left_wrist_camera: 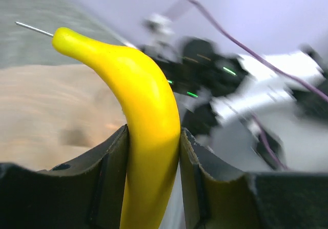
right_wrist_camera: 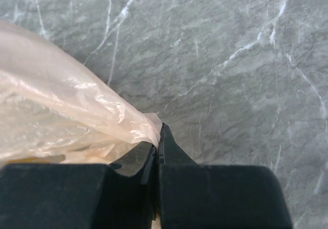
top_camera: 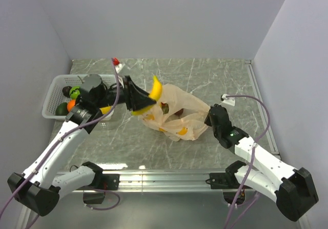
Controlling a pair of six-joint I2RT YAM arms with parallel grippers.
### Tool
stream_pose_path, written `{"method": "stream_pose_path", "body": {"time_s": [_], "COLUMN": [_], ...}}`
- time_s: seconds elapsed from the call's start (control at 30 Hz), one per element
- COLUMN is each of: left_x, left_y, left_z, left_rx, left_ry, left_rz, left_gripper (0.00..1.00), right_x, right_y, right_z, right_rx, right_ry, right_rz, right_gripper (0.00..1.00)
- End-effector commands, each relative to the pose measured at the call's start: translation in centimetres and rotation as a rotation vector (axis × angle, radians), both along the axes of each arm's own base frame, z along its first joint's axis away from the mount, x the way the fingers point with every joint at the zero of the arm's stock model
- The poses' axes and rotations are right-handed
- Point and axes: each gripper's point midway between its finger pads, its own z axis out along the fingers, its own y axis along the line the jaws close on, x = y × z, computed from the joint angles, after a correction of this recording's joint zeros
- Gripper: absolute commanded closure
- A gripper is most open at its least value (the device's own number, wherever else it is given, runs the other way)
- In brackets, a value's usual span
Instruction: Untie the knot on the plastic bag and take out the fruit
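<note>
looking from above, the bag (top_camera: 189, 111) lies mid-worktop (top_camera: 215, 75) with fruit (top_camera: 181, 130) showing through it, the left gripper (top_camera: 139, 105) holds a banana (top_camera: 156, 88) over its left edge near the basket (top_camera: 51, 98), and the right gripper (top_camera: 209, 117) sits at its right edge. the left wrist view shows both fingers (left_wrist_camera: 110, 178) pinching the banana, its tip curving out past them. the right wrist view shows the fingers pressed together on a fold of the bag's film.

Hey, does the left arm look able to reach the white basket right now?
Likely yes: the basket lies just beside that arm with nothing between, though its hand is full, shut on the banana.
</note>
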Motion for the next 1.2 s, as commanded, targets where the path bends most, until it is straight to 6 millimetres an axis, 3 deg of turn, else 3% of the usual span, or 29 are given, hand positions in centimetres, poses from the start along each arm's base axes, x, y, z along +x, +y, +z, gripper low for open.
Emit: {"method": "stream_pose_path", "body": {"time_s": [0.0,0.03,0.07,0.1,0.13,0.17,0.27,0.43,0.5,0.53,0.6,0.63,0.7,0.73,0.83,0.97,1.07,1.1,1.17], "left_x": [7.1,10.6,11.8,12.9,14.8,15.2,15.9,15.9,16.5,16.7,17.0,16.7,17.1,17.2,17.1,16.0,15.5,15.4,14.3], "left_y": [3.7,6.9,8.8,10.6,14.9,16.9,23.8,31.2,32.4,34.4,36.1,37.4,37.8,37.7,37.0,34.9,30.4,27.3,23.2], "left_z": [-1.3,-1.9,-4.1,-4.6,-5.8,-7.8,-10.3,-14.0,-14.8,-15.4,-15.7,-16.0,-16.9,-16.9,-16.6,-15.8,-13.7,-13.0,-11.7], "left_rx": [0.037,0.058,0.125,0.157,0.200,0.269,0.352,0.336,0.326,0.331,0.339,0.338,0.324,0.304,0.283,0.275,0.272,0.279,0.285], "left_ry": [0.063,0.085,0.153,0.172,0.202,0.256,0.294,0.399,0.423,0.447,0.458,0.482,0.523,0.524,0.520,0.517,0.423,0.376,0.289], "left_rz": [0.395,0.646,0.766,0.874,1.111,1.201,1.515,1.743,1.735,1.774,1.815,1.844,1.814,1.806,1.777,1.695,1.551,1.450,1.298], "left_gripper": [0.85,0.85,0.85,0.85,0.86,0.85,0.84,0.77,0.74,0.70,0.66,0.56,0.39,0.20,0.01,0.01,0.01,0.01,0.01], "right_x": [-0.1,-0.2,-0.2,-0.3,-0.4,-0.4,-0.6,-0.8,-0.8,-0.8,-0.8,-0.8,-0.9,-0.8,-0.8,-0.7,-0.7,-0.7,-0.8], "right_y": [-0.1,-0.1,-0.2,-0.2,-0.2,-0.2,-0.2,0.2,0.4,0.5,0.6,0.7,0.8,0.9,0.9,0.9,1.1,1.2,1.3], "right_z": [1.1,1.2,1.3,1.5,1.7,1.8,2.2,2.6,2.6,2.7,2.7,2.7,2.8,2.9,3.2,4.0,4.3,4.4,4.5], "right_rx": [0.037,0.040,0.040,0.040,0.041,0.042,0.044,0.063,0.064,0.067,0.068,0.069,0.071,0.074,0.063,0.051,0.031,0.028,0.018], "right_ry": [-0.035,-0.037,-0.039,-0.042,-0.045,-0.047,-0.060,-0.079,-0.080,-0.085,-0.086,-0.088,-0.092,-0.096,-0.101,-0.125,-0.140,-0.144,-0.148], "right_rz": [-0.009,-0.009,-0.010,-0.008,-0.006,-0.004,0.006,0.039,0.051,0.054,0.065,0.068,0.077,0.080,0.092,0.110,0.139,0.148,0.159], "right_gripper": [1.00,1.00,1.00,1.00,1.00,1.00,1.00,1.00,1.00,1.00,1.00,1.00,1.00,1.00,1.00,1.00,0.99,0.98,0.97]}}
